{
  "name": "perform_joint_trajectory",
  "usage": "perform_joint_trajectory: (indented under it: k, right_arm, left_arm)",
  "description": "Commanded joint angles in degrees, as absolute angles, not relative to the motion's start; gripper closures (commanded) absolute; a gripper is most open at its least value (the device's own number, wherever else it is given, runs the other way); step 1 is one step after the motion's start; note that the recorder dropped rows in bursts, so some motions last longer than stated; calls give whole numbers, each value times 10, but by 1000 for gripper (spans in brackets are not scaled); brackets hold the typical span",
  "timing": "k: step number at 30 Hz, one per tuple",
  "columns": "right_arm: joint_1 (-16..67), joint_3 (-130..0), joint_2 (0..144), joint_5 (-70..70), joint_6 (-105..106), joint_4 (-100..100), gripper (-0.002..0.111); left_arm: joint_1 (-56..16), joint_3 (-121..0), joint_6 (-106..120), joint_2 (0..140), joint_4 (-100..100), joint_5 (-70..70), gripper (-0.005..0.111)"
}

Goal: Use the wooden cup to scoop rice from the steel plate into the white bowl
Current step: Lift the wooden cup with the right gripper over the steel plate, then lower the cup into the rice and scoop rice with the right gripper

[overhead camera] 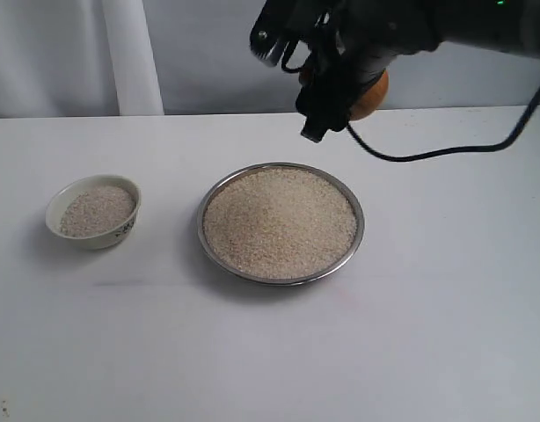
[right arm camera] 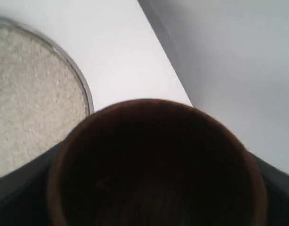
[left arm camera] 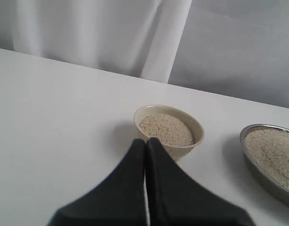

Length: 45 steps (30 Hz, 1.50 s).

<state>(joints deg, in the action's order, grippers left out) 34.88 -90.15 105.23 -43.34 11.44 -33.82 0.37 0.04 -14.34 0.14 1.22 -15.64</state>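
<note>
Aloft, the right fingers (right arm camera: 12, 186) gripped the wooden cup (right arm camera: 154, 160). The left fingers (left arm camera: 130, 188) were closed together, the white bowl (left arm camera: 184, 151) just beyond them. Its mark (overhead camera: 125, 230) was unreadable.

Exterior view looks down over the white surface (overhead camera: 446, 352); both wrist views, nearer in, share its wide shiny round steel plate (overhead camera: 343, 263)

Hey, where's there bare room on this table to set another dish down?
Free: the wide front strip of table nearer the camera than the white bowl and steel plate, and the stretch right of the plate. Tight: between bowl and plate; behind the plate the right pincer holds the wooden cup.
</note>
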Motion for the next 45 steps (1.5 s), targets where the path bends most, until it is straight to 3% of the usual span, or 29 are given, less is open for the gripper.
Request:
perform_joint_trajectory:
  k: [1, 17, 45]
  right_arm:
    - [389, -928, 1102, -542, 125, -459, 108]
    - [469, -928, 1240, -694, 205, -673, 108]
    - [476, -928, 1351, -579, 175, -619, 108]
  left_arm:
    - [0, 0, -146, 0, 10, -152, 107]
    - [0, 0, -146, 0, 10, -152, 107]
    - [0, 0, -146, 0, 10, -152, 107]
